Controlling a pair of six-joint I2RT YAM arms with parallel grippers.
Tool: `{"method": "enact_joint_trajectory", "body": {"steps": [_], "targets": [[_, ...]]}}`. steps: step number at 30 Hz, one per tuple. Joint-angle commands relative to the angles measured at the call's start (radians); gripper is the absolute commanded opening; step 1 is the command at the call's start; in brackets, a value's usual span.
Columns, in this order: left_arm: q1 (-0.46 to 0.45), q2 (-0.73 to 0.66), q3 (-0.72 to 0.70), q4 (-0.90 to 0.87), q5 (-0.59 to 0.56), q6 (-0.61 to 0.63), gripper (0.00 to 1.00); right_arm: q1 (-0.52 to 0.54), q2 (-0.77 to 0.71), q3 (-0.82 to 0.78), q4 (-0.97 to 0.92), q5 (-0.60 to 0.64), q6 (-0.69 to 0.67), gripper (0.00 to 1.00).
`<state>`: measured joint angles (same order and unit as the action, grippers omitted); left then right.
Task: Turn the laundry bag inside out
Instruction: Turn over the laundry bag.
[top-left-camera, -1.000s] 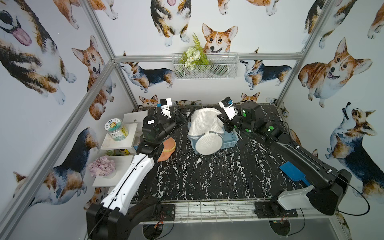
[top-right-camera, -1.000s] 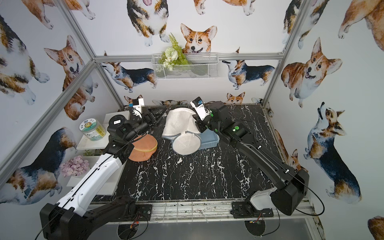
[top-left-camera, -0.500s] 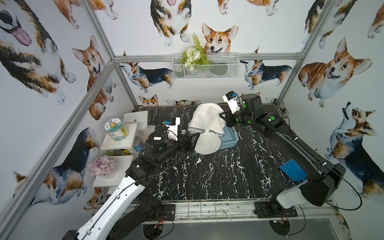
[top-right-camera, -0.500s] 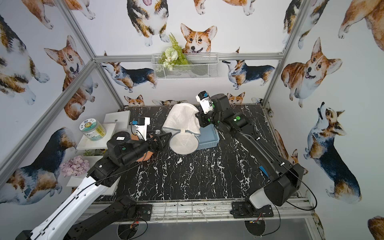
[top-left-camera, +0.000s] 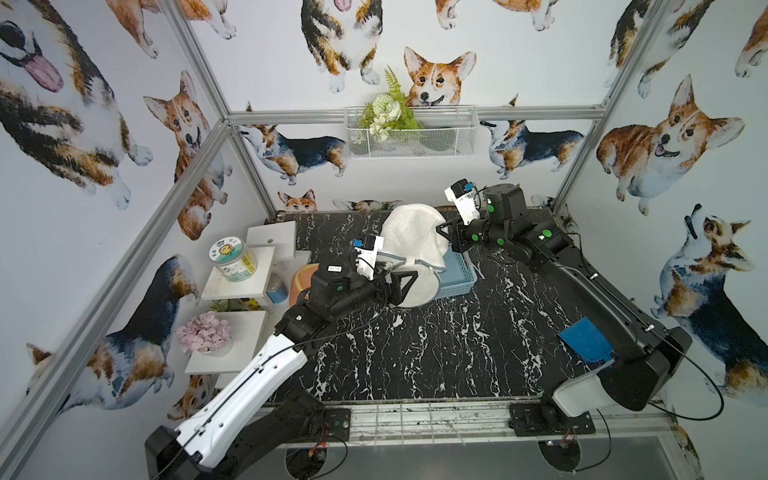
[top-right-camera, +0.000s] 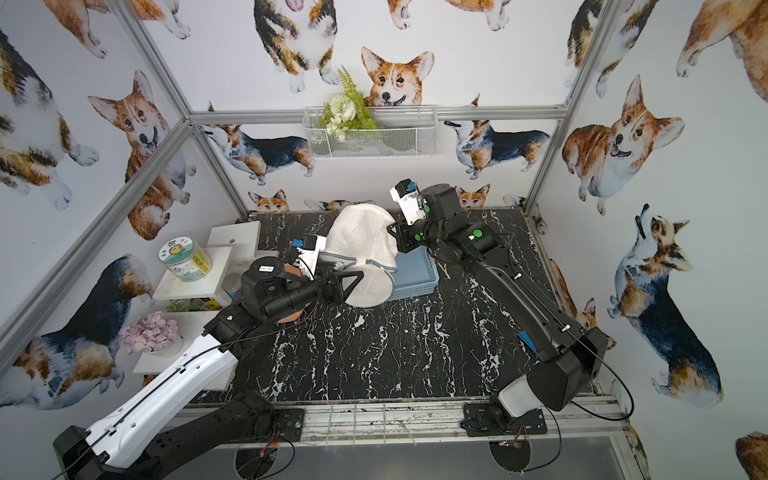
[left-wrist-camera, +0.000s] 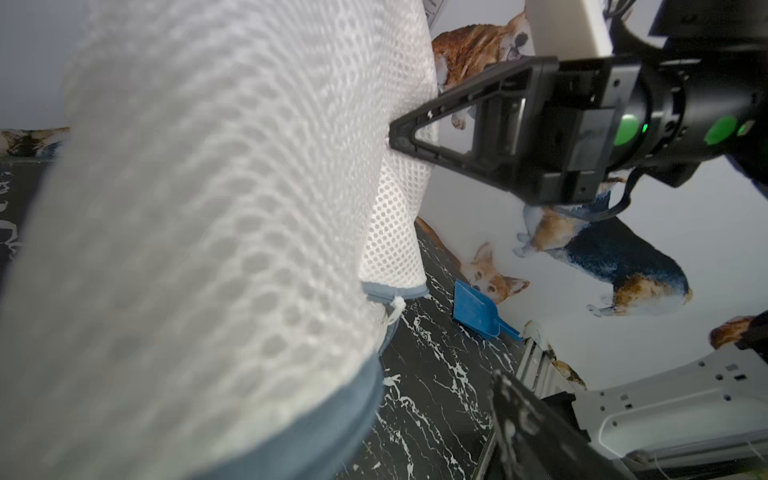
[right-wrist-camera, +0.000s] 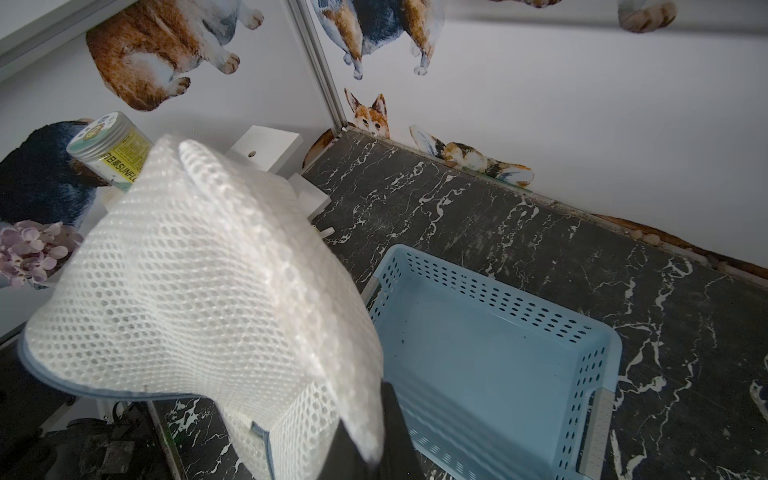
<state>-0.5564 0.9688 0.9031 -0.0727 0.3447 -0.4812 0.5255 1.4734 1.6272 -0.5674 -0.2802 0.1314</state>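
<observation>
The laundry bag is white mesh with a blue-grey trimmed mouth, and it hangs above the blue basket. My right gripper is shut on the mesh at the bag's upper right side; its dark fingers pinch the fabric. In the left wrist view the right gripper's tip presses into the laundry bag. My left gripper stands open against the bag's lower end near the mouth. One of its fingers shows; mesh hides the other.
A light blue perforated basket sits under the bag. A blue scoop lies at the right edge by the right arm. White shelves at the left carry a jar and pink flowers; an orange bowl sits beside them.
My left arm swung from the back left corner forward and right, to the bag's lower end. The right gripper stayed nearly in place, holding the bag.
</observation>
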Motion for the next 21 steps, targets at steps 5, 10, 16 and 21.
{"method": "enact_joint_trajectory", "body": {"steps": [5, 10, 16, 21], "targets": [[0.012, 0.084, 0.082, 0.034, 0.043, -0.023, 0.80, 0.001, -0.017, -0.013, -0.005, -0.047, 0.006, 0.00], [0.030, 0.105, 0.074, 0.035, 0.049, -0.016, 0.83, 0.002, -0.021, -0.010, -0.001, -0.089, 0.007, 0.00], [0.032, 0.132, 0.051, 0.088, 0.135, -0.045, 0.74, 0.001, -0.027, -0.025, 0.049, -0.144, 0.030, 0.00], [0.033, 0.126, 0.039, 0.111, 0.141, -0.063, 0.30, 0.002, -0.026, -0.044, 0.079, -0.145, 0.050, 0.00]]}}
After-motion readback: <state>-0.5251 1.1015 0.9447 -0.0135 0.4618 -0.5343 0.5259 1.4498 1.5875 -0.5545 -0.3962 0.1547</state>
